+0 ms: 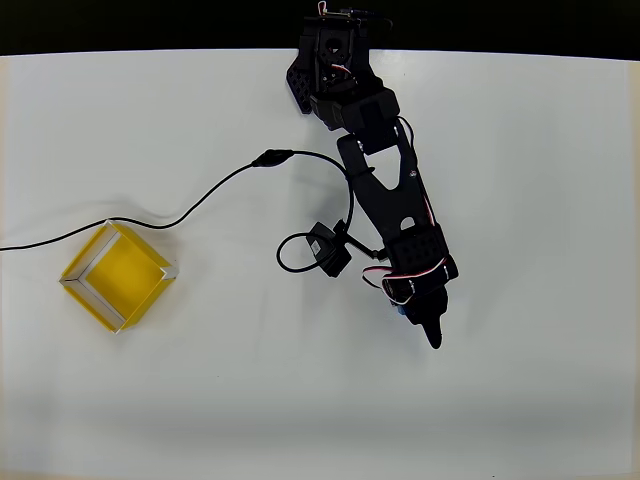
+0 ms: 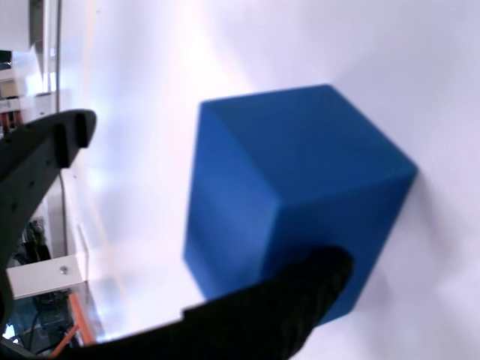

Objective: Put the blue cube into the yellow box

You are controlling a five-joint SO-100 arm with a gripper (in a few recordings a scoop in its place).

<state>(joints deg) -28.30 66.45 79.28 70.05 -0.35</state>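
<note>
The blue cube (image 2: 292,187) looms large in the wrist view, resting on the white table between my gripper's (image 2: 206,196) two black fingers. The lower finger (image 2: 300,300) lies against the cube's near edge, while the upper left finger (image 2: 64,139) stands apart from it, so the gripper is open. From overhead, my gripper (image 1: 415,318) points down at right of centre, and just a blue sliver of the cube (image 1: 397,309) peeks out beneath it. The yellow box (image 1: 120,275) sits open-topped and empty far to the left.
A black cable (image 1: 200,200) runs from the left edge across the table to the arm, looping near the wrist camera (image 1: 326,246). The arm's base (image 1: 335,60) stands at the table's far edge.
</note>
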